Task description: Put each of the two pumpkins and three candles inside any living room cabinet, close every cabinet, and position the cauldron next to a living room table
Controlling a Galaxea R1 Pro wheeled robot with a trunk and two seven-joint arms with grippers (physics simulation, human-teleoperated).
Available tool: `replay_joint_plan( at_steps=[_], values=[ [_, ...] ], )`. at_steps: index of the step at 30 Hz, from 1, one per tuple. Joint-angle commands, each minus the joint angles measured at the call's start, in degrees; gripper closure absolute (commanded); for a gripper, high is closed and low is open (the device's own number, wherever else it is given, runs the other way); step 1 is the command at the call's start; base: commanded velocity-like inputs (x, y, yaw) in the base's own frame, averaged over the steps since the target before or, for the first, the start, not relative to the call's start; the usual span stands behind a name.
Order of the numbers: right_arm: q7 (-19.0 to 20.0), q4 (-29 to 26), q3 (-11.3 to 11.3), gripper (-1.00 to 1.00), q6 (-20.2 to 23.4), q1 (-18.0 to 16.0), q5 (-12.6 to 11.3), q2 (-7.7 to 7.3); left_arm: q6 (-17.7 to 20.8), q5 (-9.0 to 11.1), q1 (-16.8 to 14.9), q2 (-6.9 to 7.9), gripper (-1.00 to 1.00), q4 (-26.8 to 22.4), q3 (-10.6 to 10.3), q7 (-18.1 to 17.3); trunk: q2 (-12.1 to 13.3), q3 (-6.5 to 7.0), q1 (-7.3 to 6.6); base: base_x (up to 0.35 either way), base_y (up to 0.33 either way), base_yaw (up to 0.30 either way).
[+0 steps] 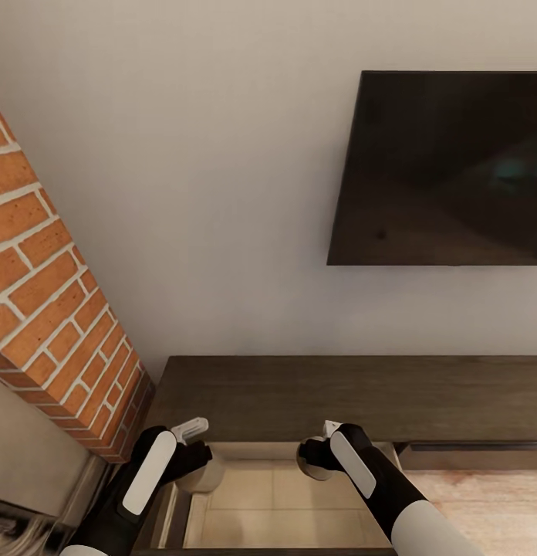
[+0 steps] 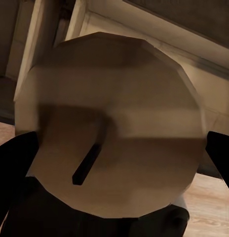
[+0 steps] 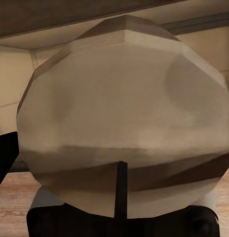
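In the head view I look down on the long dark brown cabinet (image 1: 338, 394) against the wall. Its left drawer (image 1: 284, 502) is pulled open below me and shows a pale inside. My left gripper (image 1: 193, 452) hangs over the drawer's left end, shut on a greyish-tan candle (image 1: 204, 472). My right gripper (image 1: 319, 455) hangs over the drawer's right end, shut on a second candle (image 1: 309, 463). The left wrist view looks onto the wick end of its candle (image 2: 114, 128), with dark fingers (image 2: 11, 163) at its sides. The right wrist view shows the other candle (image 3: 124, 123) equally close.
A dark television (image 1: 446, 170) hangs on the white wall above the cabinet. A red brick column (image 1: 52, 309) stands close on the left, reaching down to the cabinet's left end. Wooden floor (image 1: 484, 494) shows to the right of the open drawer.
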Motion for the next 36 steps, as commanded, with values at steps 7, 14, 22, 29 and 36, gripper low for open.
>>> replay_joint_plan(
  at_steps=[7,14,22,29,36],
  values=[
    [-0.61,-0.07,0.16,1.0,0.02,-0.05,-0.63,0.05,-1.75,0.49,-0.03,0.01,1.0,0.13,-0.83,0.59,-1.67,-0.79,0.89,0.0,0.0,0.0],
    [-0.54,-0.07,0.16,1.0,-0.29,-0.05,-0.36,0.07,-5.93,0.18,-0.03,-0.03,1.0,0.66,-5.06,0.59,-4.47,-2.05,2.43,0.0,0.0,0.0],
    [-0.44,-0.07,0.24,1.0,-0.46,-0.06,-0.18,0.14,-9.29,0.13,-0.03,-0.33,1.0,1.69,-7.62,0.59,-7.68,-3.48,4.19,0.0,0.0,0.0],
    [-0.44,-0.01,1.93,1.0,-0.58,-0.06,-0.35,1.11,-9.3,0.28,-0.05,-0.34,1.0,1.8,-7.73,0.64,-10.49,-4.74,5.72,0.0,0.0,0.0],
    [-0.15,3.38,4.17,1.0,-0.59,-0.05,-0.46,1.78,-8.67,0.87,-0.12,-0.28,1.0,1.78,-7.74,1.06,-13.3,-6.0,7.26,0.0,0.0,0.0]
  ],
)
